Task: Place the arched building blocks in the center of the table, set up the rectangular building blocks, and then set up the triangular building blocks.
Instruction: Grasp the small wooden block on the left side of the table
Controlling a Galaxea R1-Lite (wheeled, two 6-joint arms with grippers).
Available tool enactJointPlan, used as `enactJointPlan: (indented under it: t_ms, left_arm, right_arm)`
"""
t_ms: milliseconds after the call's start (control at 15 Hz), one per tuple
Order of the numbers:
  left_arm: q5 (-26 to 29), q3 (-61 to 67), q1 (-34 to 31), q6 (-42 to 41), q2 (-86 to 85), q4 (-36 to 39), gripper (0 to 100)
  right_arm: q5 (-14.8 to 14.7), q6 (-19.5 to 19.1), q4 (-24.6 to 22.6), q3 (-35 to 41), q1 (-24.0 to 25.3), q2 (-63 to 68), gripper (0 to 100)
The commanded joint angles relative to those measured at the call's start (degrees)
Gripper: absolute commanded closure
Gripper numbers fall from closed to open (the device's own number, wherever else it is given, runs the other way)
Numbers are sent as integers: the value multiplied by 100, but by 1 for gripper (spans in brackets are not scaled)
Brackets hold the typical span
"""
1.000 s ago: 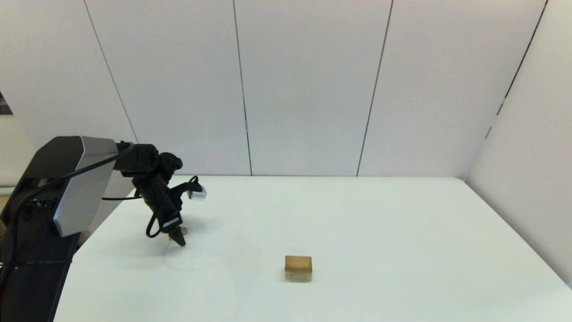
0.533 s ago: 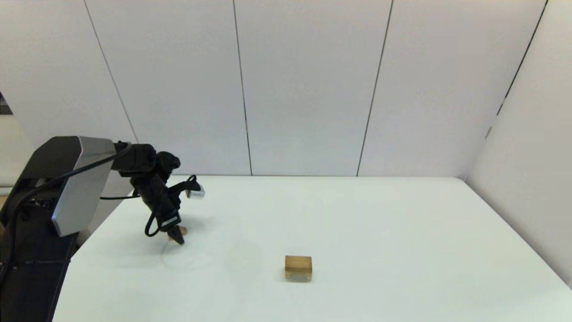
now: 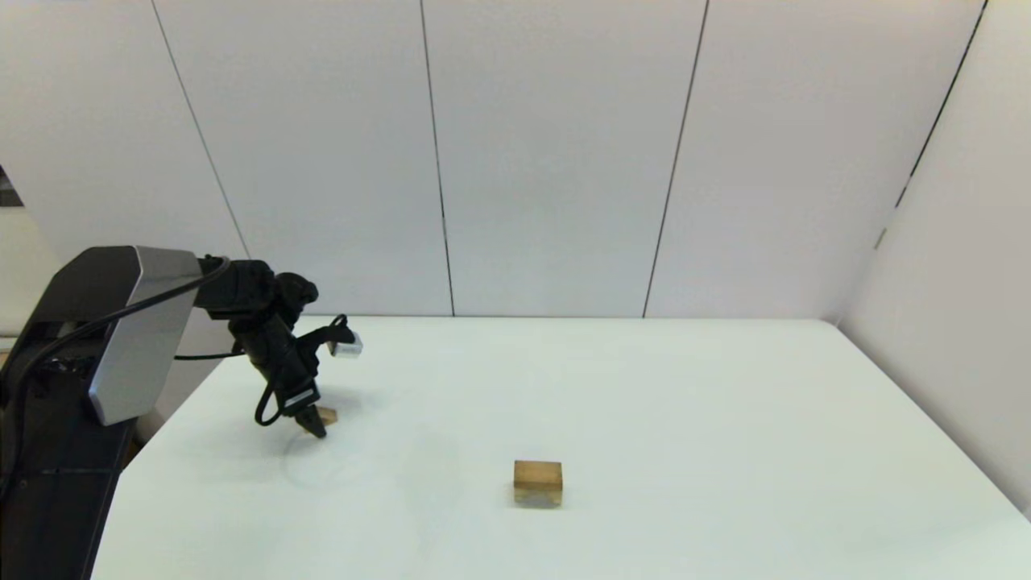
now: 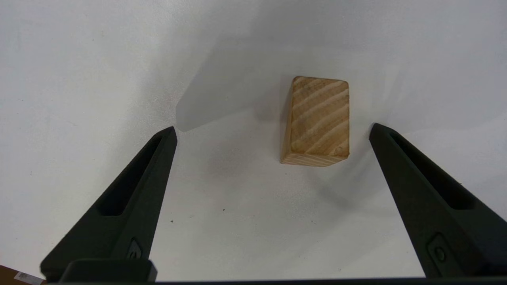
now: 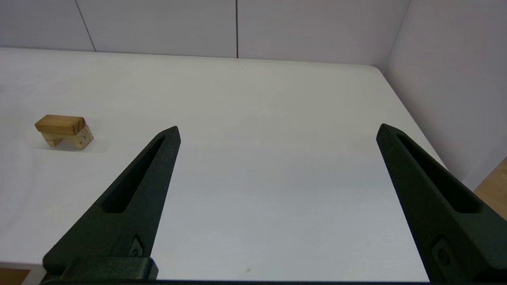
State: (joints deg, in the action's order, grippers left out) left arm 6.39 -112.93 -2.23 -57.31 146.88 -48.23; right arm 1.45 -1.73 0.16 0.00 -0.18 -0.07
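Left gripper astride triangular block

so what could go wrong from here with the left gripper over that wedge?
1. The triangular block sits off-centre between the open left gripper's fingers, nearer one; closing may shove or twist it.
2. Its sloped face could make it squirt out.
3. The stacked blocks mid-table could topple during placement.
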Motion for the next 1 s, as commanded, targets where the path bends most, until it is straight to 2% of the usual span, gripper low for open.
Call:
enactJointPlan:
  t_ms: [67, 600, 1000]
  left_arm:
    - [3, -1, -5, -35, 24, -29, 0]
    - [20, -1, 3, -17, -11, 15, 0]
    - [29, -1, -5, -26, -125, -222, 0]
  right_arm:
    - [4, -3, 2, 9, 1, -1, 0]
    - [4, -3, 2, 9, 1, -1, 0]
    - [4, -3, 2, 9, 1, -1, 0]
